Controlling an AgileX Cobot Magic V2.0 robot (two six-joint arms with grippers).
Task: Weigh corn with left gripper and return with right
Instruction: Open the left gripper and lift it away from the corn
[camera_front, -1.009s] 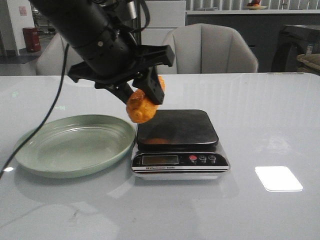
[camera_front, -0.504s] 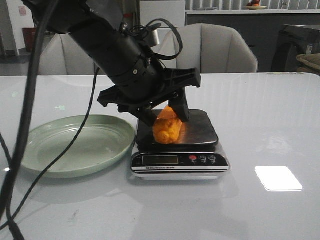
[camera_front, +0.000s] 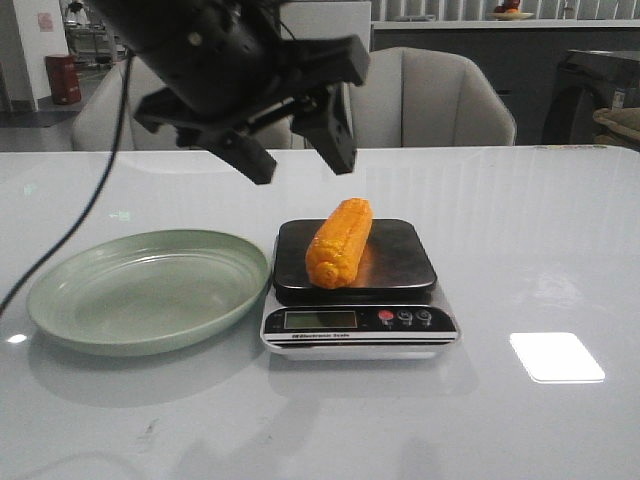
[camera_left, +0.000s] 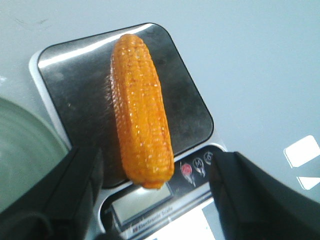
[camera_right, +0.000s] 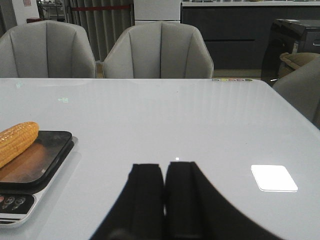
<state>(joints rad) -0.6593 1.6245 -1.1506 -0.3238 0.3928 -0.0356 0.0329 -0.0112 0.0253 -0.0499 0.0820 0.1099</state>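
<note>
The orange-yellow corn lies alone on the dark platform of the scale, lengthwise from front to back. From the left wrist the corn fills the middle of the scale, its near end over the display. My left gripper hangs open above and in front of the cob, touching nothing; its two black fingers stand wide apart either side. My right gripper is shut and empty, over bare table to the right of the scale. It does not show in the front view.
A pale green plate sits empty just left of the scale. The scale's display and buttons face the front edge. A bright light patch lies on the glossy white table at right. Grey chairs stand behind the table.
The left gripper set the corn down on the scale, let go of it and rose up and back. The corn now lies free on the platform.
</note>
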